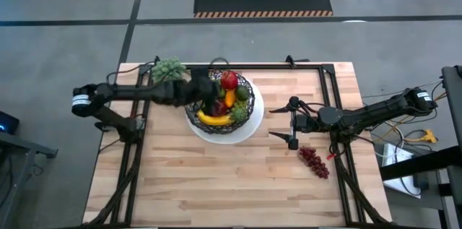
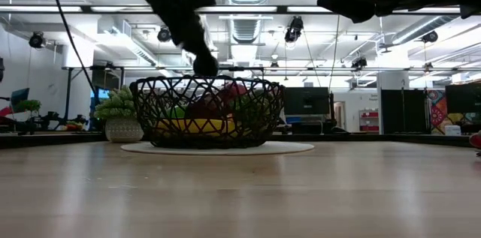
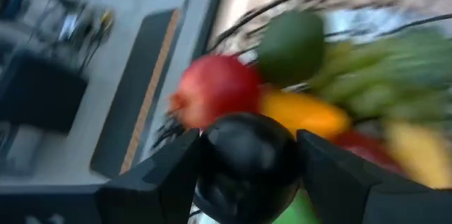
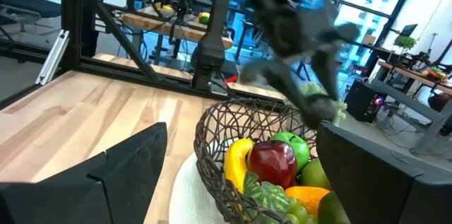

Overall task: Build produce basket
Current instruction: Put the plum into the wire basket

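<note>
The black wire basket (image 1: 249,110) stands on a white plate (image 1: 249,131) at the far middle of the table. It holds a red apple (image 1: 229,79), a banana (image 1: 214,118), a carrot (image 1: 229,99) and green pieces. My left gripper (image 3: 247,139) reaches over the basket's left rim, shut on a dark plum (image 3: 246,160). In the low view the plum (image 2: 204,64) hangs just above the rim. Dark red grapes (image 1: 314,161) lie on the table at the right. Above and beside them my right gripper (image 1: 291,123) waits open, with nothing between its fingers. My left gripper pinches the plum by two opposite sides (image 3: 212,155) between its two fingers (image 3: 173,171). The fingers come from the table's left, slanting down. The plum is lifted clear, over the fruit in the basket.
A pale green leafy cluster in a small pot (image 1: 167,70) stands at the far left corner, close behind my left arm. Bare wood (image 1: 216,186) stretches from the plate toward the near edge. Black frame rails (image 1: 339,92) run along the table's sides.
</note>
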You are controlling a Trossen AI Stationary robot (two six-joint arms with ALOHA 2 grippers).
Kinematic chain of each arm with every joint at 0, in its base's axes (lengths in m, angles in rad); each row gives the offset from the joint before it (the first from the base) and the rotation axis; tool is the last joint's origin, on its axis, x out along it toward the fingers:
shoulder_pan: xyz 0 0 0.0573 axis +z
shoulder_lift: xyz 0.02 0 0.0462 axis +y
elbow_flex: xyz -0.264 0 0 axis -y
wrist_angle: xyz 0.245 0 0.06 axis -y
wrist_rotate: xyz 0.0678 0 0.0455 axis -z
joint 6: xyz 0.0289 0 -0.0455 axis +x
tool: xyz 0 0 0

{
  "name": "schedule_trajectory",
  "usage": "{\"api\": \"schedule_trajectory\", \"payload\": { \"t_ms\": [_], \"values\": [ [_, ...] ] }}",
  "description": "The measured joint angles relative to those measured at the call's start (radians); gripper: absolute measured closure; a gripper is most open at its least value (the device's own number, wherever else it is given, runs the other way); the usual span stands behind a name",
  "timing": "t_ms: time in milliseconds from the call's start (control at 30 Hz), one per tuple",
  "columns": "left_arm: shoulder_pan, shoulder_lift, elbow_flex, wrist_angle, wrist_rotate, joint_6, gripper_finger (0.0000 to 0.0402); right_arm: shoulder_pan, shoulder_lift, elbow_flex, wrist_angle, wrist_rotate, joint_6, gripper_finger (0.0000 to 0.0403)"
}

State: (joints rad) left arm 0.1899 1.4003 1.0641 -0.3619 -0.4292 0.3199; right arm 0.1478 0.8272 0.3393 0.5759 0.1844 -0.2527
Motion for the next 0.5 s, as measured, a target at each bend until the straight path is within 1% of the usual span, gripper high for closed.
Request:
{"api": "schedule_trajectory", "payload": {
  "t_ms": [100,233,400,500],
  "values": [
    [0.087,0.035,-0.014,0.017,0.005,0.000,0.0197,0.000,0.000,0.000,0.000,0.000,-0.002,0.0058],
    [0.157,0.085,-0.018,0.021,0.006,0.001,0.0197,0.000,0.000,0.000,0.001,0.000,-0.003,0.0058],
    [0.176,0.125,-0.018,0.039,0.005,0.001,0.0197,-0.001,0.000,0.000,0.001,0.000,-0.009,0.0058],
    [0.177,0.137,-0.019,0.039,-0.019,0.001,0.0196,-0.001,0.000,0.000,0.000,0.000,-0.009,0.0058]
  ]
}}
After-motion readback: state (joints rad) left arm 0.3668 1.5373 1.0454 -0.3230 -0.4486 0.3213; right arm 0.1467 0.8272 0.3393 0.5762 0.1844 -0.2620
